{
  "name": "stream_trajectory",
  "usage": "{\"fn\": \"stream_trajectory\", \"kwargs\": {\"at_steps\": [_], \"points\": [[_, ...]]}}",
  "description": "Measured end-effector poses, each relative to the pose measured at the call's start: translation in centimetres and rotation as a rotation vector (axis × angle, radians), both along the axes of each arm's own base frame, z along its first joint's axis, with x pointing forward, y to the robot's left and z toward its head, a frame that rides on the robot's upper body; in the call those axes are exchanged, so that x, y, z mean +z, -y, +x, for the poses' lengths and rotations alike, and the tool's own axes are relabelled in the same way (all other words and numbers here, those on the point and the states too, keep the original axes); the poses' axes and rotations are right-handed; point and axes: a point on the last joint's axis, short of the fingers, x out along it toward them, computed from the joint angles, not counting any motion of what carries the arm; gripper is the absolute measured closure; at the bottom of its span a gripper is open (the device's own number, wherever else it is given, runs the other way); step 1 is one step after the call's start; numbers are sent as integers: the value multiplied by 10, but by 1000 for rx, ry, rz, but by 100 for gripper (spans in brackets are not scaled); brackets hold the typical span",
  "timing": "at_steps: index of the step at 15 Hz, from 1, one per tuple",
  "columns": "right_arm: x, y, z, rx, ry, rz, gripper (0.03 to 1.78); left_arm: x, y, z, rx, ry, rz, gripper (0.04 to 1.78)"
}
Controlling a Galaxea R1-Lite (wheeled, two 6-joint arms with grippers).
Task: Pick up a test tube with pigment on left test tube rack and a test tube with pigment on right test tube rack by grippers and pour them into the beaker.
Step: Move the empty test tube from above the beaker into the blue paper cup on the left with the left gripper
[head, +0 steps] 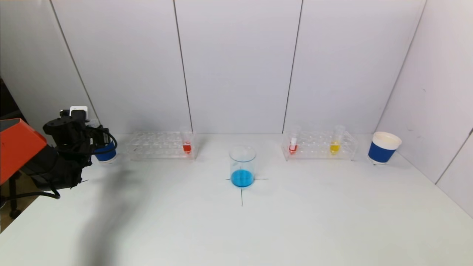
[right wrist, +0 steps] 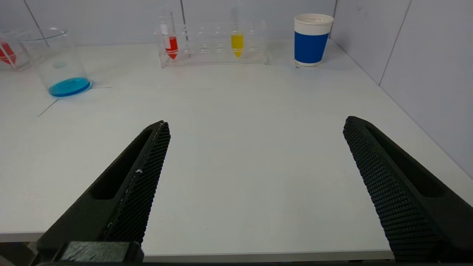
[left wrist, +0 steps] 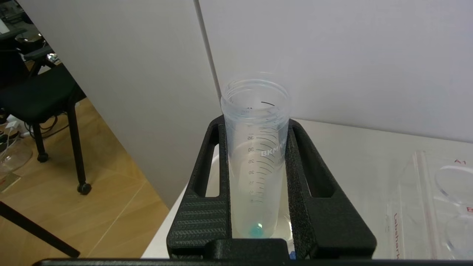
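One left gripper [left wrist: 257, 177] level over blue cup [head: 105, 152], clamping emptied tube [left wrist: 255, 155].

I see bright, even light from overhead on the white bench [head: 295, 221], with no hard glare. A broad soft shadow smears across the bench below the left arm [head: 55, 155] in the head view. In the right wrist view the near jaws look slightly soft, the far racks crisp.
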Motion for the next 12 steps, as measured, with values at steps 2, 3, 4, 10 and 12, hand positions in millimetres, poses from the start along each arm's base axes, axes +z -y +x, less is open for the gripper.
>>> {"fn": "stream_trajectory", "kwargs": {"at_steps": [2,3,4,10,12], "points": [[0,0,0,0,0,0,10,-5,0,1,0,-8,-2,137],[0,0,0,0,0,0,10,-6,0,2,0,-12,-3,137],[0,0,0,0,0,0,10,-7,0,2,0,-13,-3,137],[0,0,0,0,0,0,10,-7,-1,2,1,-11,-3,137],[0,0,0,0,0,0,10,-6,-1,3,4,-10,-1,137]]}}
